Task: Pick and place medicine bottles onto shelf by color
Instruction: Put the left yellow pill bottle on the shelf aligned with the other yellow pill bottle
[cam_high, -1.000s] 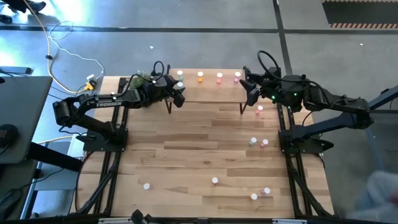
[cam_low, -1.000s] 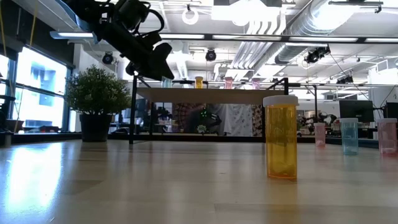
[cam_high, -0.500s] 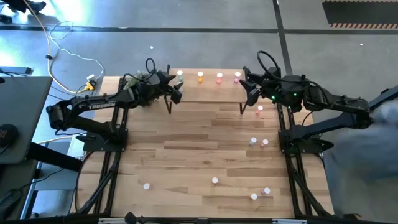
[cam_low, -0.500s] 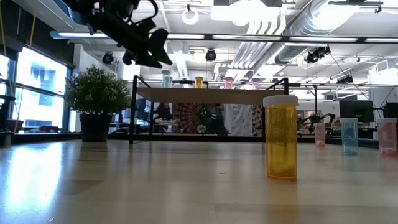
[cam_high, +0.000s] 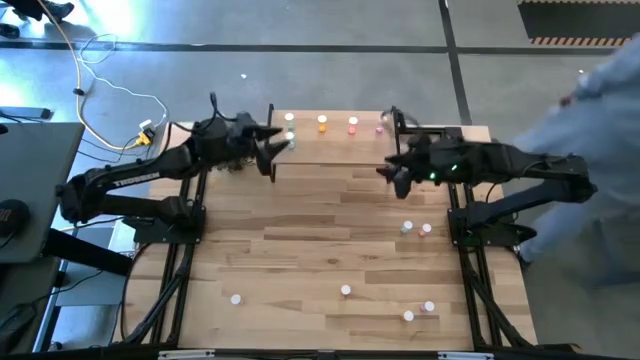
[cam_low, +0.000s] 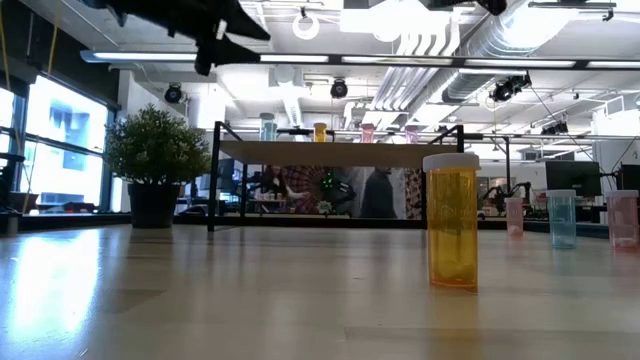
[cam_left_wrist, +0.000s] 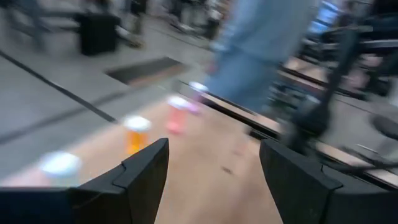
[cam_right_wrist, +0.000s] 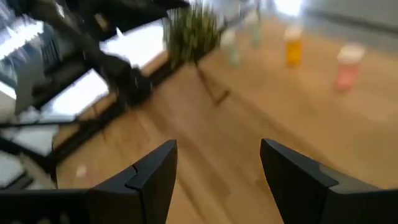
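Observation:
The shelf stands at the table's far edge with a pale green, an orange, a red-pink and a pink medicine bottle on it. More bottles stand loose on the table, among them an orange one. My left gripper hovers open and empty at the shelf's left end, high above the table. My right gripper hovers open and empty by the shelf's right end. In both wrist views nothing is between the fingers.
Loose bottles stand right of centre and near the front edge. A small potted plant stands at the far left beside the shelf. A person stands beside the table's right edge.
My left gripper has risen. My right gripper has tipped downward and gone toward the near edge and a little left. A person has stepped in at the table's right side.

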